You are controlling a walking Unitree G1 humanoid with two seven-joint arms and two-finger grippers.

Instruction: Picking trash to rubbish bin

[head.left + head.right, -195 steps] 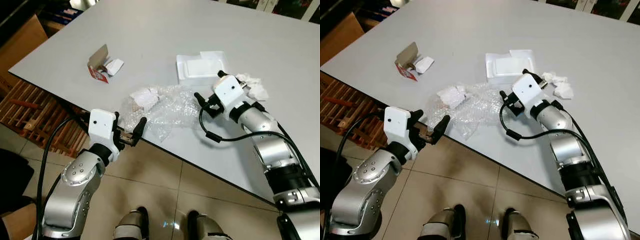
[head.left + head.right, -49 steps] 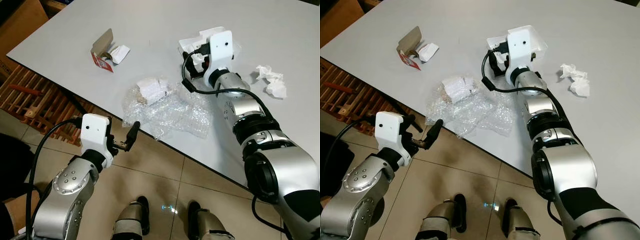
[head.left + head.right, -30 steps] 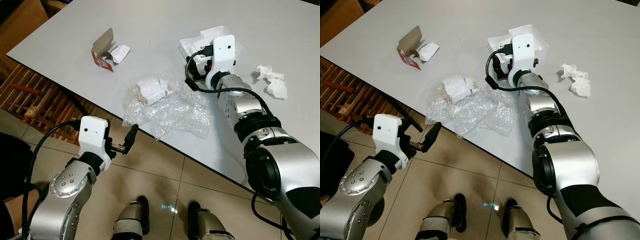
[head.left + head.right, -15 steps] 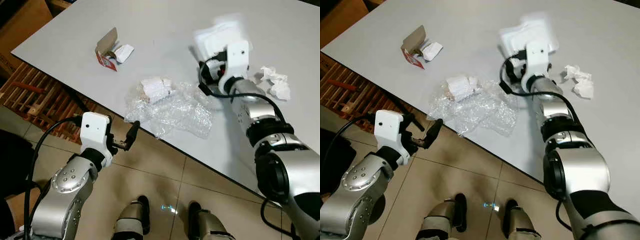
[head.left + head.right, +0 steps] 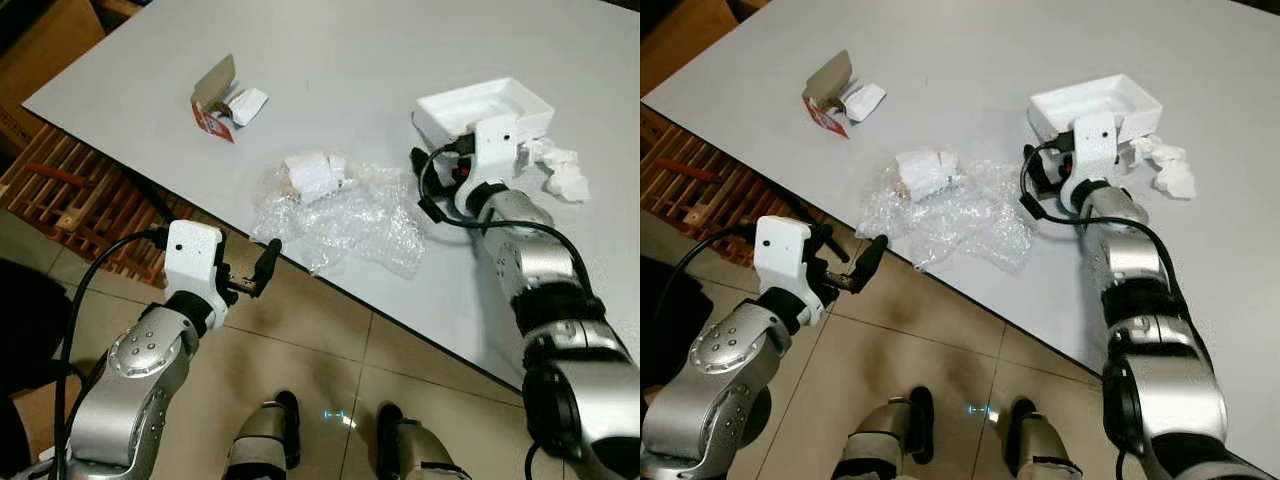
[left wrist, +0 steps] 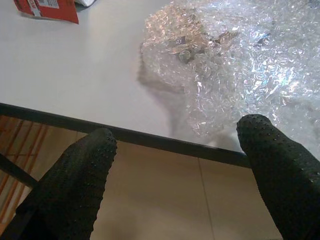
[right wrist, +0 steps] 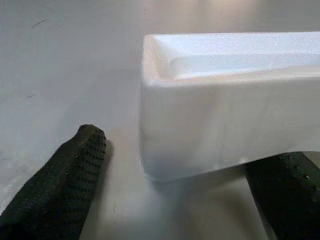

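Fingers (image 7: 75,180) apart — foam tray (image 7: 225,100), unlabelled.

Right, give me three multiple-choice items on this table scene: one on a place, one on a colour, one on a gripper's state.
1. Where is the bubble wrap?
A. at the table's near edge
B. on the floor
C. inside the tray

2. What colour is the foam tray?
A. black
B. red
C. white

3. How are the left gripper's fingers?
A. shut on the wrap
B. open, holding nothing
C. shut on the carton

Answers:
1. A: the wrap lies on the table right by its near edge.
2. C: the tray is plain white in the eye views and the right wrist view.
3. B: the left wrist view shows both fingers wide apart with only floor and table edge between them.
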